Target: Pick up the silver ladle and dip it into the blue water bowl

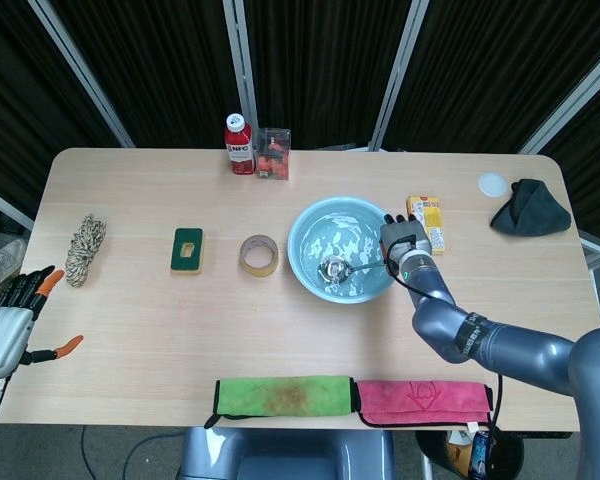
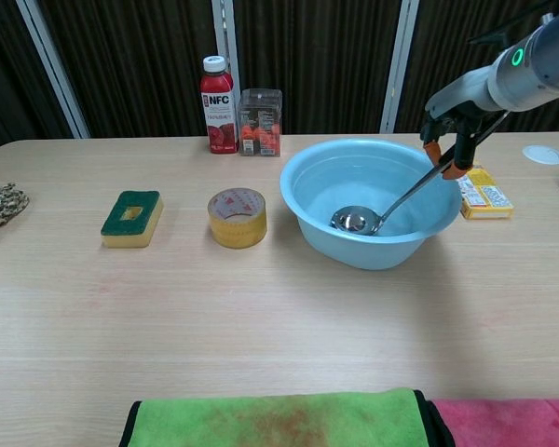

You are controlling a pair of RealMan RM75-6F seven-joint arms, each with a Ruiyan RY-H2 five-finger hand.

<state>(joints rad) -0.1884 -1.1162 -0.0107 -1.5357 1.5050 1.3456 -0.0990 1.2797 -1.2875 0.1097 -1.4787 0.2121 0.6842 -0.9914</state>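
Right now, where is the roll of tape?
In both views the roll of tape sits left of centre on the table, between the green and yellow sponge and the blue water bowl.

right hand holding ladle, blue bowl

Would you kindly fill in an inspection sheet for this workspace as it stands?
Surface: wooden table, no spills seen.
Job's things: ladle with its cup inside the blue bowl, handle slanting up over the right rim.
Clutter: red bottle and clear box at the back; rope, sponge, tape roll left of the bowl; yellow packet, white lid, dark cloth to the right; green towel and pink towel at the front edge.
Robot hands: right robot hand holds the ladle handle; left robot hand open, over the table's left edge.
Cables: thin black cable along the right wrist.
Surroundings: dark curtains with metal frames.
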